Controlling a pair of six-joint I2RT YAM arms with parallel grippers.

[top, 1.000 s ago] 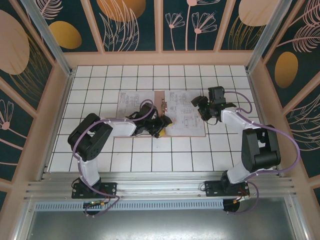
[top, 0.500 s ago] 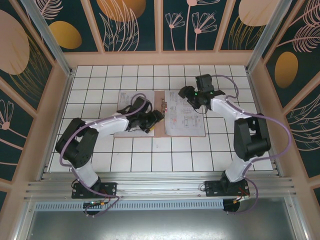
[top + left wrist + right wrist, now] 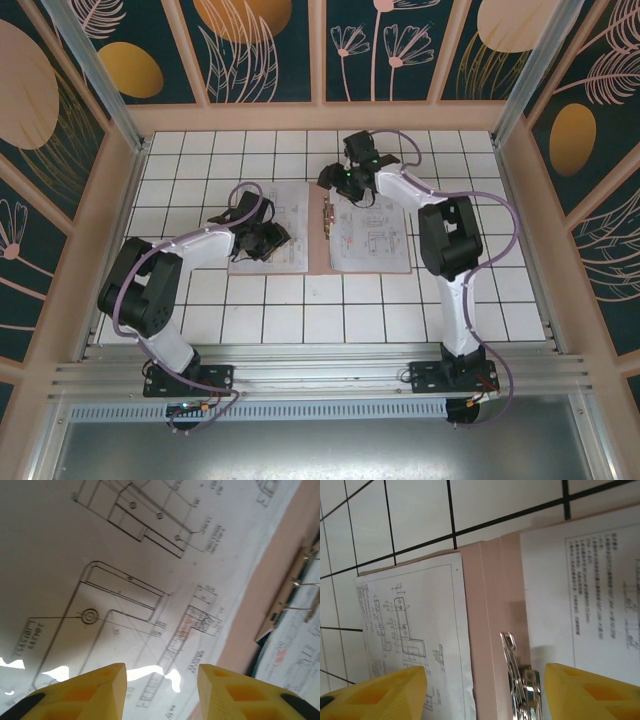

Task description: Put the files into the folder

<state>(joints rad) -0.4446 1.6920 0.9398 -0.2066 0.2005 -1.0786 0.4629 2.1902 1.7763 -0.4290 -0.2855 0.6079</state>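
Note flat pinkish-brown kraft-card folder [image 3: 318, 255] spread open at middle of white tiled worktop [image 3: 300, 310]. Carries white printed left sheet [image 3: 292, 205] on left leaf and white printed right sheet [image 3: 375, 235] on right leaf.

Find left pincer [image 3: 262, 240] low over left sheet, fingers apart, nothing clamped. Find right pincer [image 3: 335, 180] above far end of fold, fingers wide apart, empty.

Risks, as judged:
- Could crumple left sheet, or drag it off its leaf, by pinching bare paper.
- Could shift whole folder by snagging silver wire clip [image 3: 327, 212] with right fingers.

Views compared:
- From top view: both arms and whole layout.
- From left wrist view: fine print and glare on left sheet, clip off to right.
- From right wrist view: clip on fold between sheets' far corners, tile beyond.
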